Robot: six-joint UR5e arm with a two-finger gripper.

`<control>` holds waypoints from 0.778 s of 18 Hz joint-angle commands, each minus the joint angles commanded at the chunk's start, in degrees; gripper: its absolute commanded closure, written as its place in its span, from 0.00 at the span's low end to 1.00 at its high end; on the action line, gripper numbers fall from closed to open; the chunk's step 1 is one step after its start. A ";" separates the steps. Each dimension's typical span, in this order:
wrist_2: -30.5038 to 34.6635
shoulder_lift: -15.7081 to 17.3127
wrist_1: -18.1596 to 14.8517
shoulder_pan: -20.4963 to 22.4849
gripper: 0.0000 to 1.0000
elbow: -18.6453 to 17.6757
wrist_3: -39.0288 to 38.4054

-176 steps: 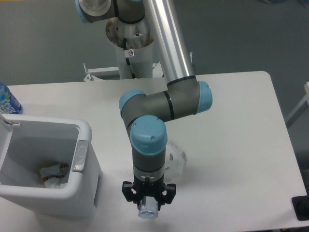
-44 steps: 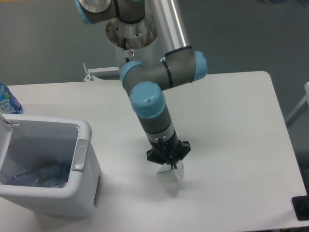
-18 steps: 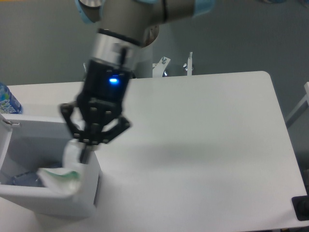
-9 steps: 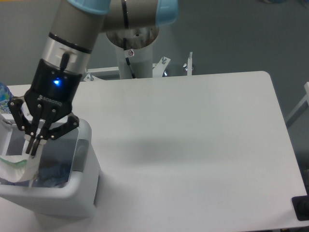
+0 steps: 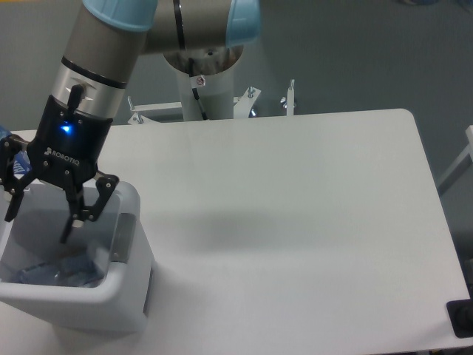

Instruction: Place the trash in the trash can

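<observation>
End effector (image 5: 41,208) spread wide, nothing held, positioned over trash can (image 5: 129,251); bottle (image 5: 59,270) seen directly below inside.

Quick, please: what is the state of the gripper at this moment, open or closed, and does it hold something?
Gripper: open, holding nothing, above the trash can.

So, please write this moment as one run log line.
gripper: open, empty, above trash can | bottle: inside can | table: no trash visible
</observation>
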 joint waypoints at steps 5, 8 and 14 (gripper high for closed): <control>11.37 -1.50 -0.09 4.30 0.00 5.20 4.99; 12.24 -1.15 -0.26 8.52 0.00 4.76 12.10; 19.54 1.14 -2.01 16.08 0.00 2.30 28.35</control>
